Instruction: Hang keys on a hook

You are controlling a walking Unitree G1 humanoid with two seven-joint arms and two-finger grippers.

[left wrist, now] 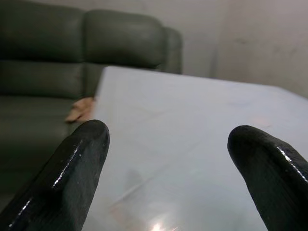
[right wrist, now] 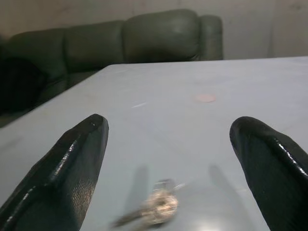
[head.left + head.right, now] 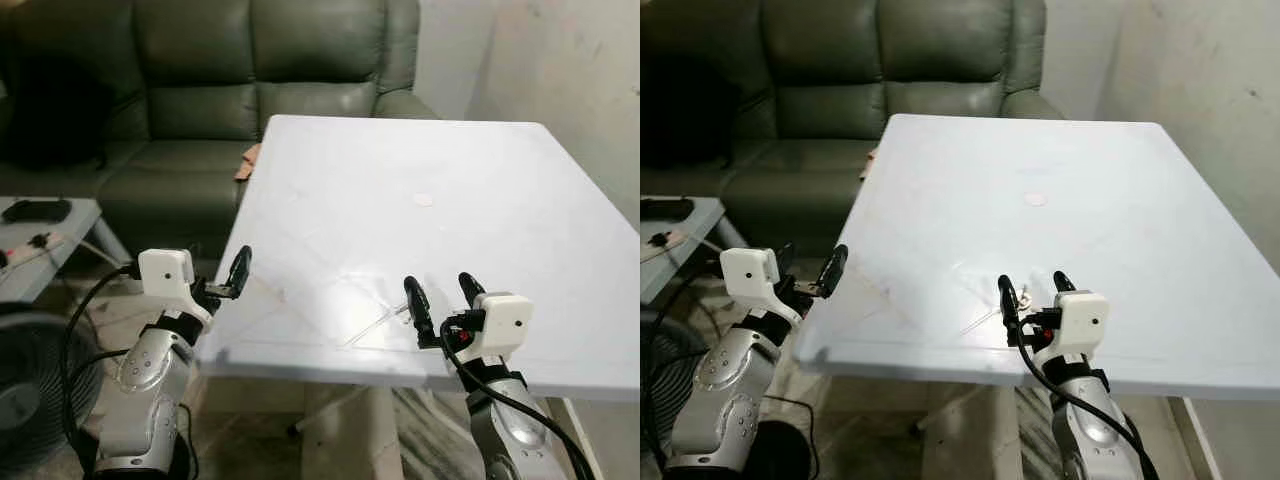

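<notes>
The keys [image 2: 156, 208] lie flat on the white tabletop [image 3: 420, 160], low in the right wrist view and a little left of its middle, between the two black fingers of the right end effector [image 3: 440, 295]. They look like a small metal bunch, though the blur makes the exact shape hard to tell. In the left eye view they sit near the tabletop's front edge, at lower centre of the frame, just left of the right end effector.

The right end effector hovers over that front edge with its fingers spread wide and nothing between them. The left end effector [image 3: 233, 276] is at lower left of the frame, at the tabletop's left corner, also spread and empty.

A dark green sofa [image 3: 200, 80] fills the upper left of the frame. A fan [image 3: 25, 390] stands at far lower left.

The step in hand appears to be the pick-up, not yet made. The next move likely calls for lowering the right end effector around the keys and pinching them, then finding a hook.
</notes>
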